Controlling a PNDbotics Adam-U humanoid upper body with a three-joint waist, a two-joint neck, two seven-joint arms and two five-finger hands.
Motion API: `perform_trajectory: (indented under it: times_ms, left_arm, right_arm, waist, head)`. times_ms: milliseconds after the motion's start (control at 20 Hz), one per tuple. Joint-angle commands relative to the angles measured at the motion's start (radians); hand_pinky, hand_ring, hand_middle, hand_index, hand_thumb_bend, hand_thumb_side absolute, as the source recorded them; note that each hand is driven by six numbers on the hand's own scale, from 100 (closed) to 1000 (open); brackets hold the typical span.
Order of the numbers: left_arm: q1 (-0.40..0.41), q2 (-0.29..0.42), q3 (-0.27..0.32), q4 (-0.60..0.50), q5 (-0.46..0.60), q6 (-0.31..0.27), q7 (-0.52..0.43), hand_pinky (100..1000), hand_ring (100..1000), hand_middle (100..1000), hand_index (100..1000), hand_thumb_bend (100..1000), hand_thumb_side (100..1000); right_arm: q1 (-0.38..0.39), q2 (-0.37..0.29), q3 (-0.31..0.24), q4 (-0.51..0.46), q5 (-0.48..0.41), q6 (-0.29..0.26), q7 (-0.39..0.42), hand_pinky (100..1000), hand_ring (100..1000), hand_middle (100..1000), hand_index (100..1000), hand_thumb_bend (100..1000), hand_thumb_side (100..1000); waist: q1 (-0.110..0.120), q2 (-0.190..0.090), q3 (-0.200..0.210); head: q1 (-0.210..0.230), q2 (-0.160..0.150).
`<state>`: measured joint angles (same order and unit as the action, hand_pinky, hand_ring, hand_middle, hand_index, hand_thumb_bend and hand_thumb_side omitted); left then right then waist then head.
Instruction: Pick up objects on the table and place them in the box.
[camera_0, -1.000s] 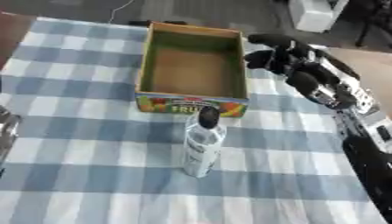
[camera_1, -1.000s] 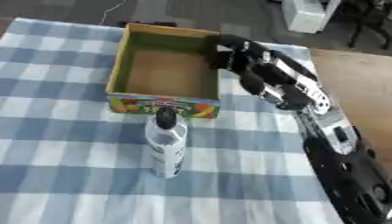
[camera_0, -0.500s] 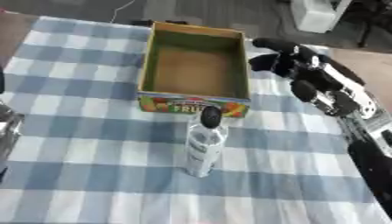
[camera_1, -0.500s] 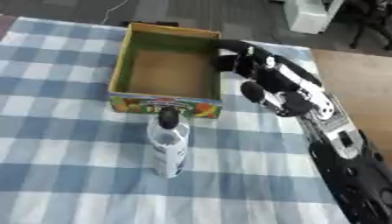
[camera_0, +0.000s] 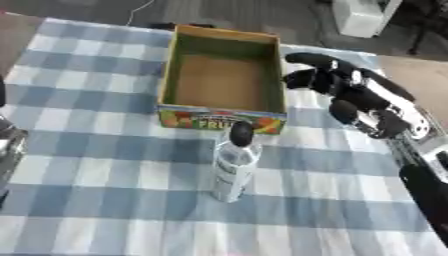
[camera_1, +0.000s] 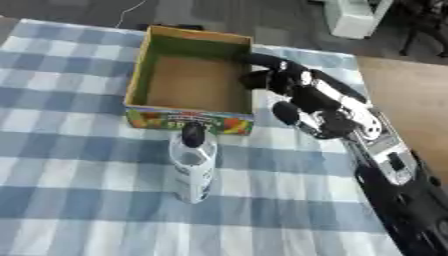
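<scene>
An open cardboard box (camera_0: 173, 75) with a fruit print on its front wall stands at the far middle of the checked table; its inside shows only bare brown floor. In front of it a clear plastic bottle (camera_0: 233, 165) with a black cap stands upright. My right hand (camera_0: 350, 92) hovers just outside the box's right wall, fingers (camera_1: 267, 62) loosely bent and reaching toward the rim, nothing between them. A dark and silver part of my left hand (camera_0: 7, 145) shows at the left edge of the left eye view.
The blue and white checked cloth (camera_0: 105, 200) covers the table. A brown surface (camera_1: 411, 100) lies beyond the cloth on the right, and a white object (camera_0: 359, 17) stands on the floor behind.
My right hand has moved slightly down. The bottle and box have not moved.
</scene>
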<state>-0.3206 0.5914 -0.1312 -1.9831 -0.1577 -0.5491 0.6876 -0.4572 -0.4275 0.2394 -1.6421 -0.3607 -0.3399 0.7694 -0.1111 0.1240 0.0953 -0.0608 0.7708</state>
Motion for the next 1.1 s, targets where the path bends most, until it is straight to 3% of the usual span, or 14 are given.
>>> perform_trajectory:
  times_ms: [50, 550, 1100]
  left_arm:
    - [-0.011, 0.025, 0.004, -0.017, 0.004, -0.031, 0.027, 493, 588, 652, 737, 100, 819]
    - [-0.014, 0.024, 0.001, -0.017, 0.007, -0.031, 0.022, 493, 588, 653, 737, 100, 820]
    - [-0.018, 0.024, 0.000, -0.017, 0.009, -0.031, 0.018, 494, 589, 652, 736, 100, 820]
  right_arm:
    - [-0.009, -0.022, 0.001, -0.011, 0.009, -0.147, 0.138, 921, 902, 1000, 1000, 321, 575]
    - [-0.039, -0.014, 0.080, 0.006, 0.077, -0.207, 0.138, 917, 896, 1000, 1000, 305, 616]
    - [-0.051, 0.012, 0.130, 0.023, 0.114, -0.225, 0.138, 919, 899, 1000, 1000, 296, 624]
  waist:
    - [0.006, -0.016, 0.002]
    - [0.005, -0.016, 0.007]
    - [0.004, -0.017, 0.011]
  head:
    - [0.005, -0.001]
    - [-0.017, -0.001]
    - [-0.018, -0.001]
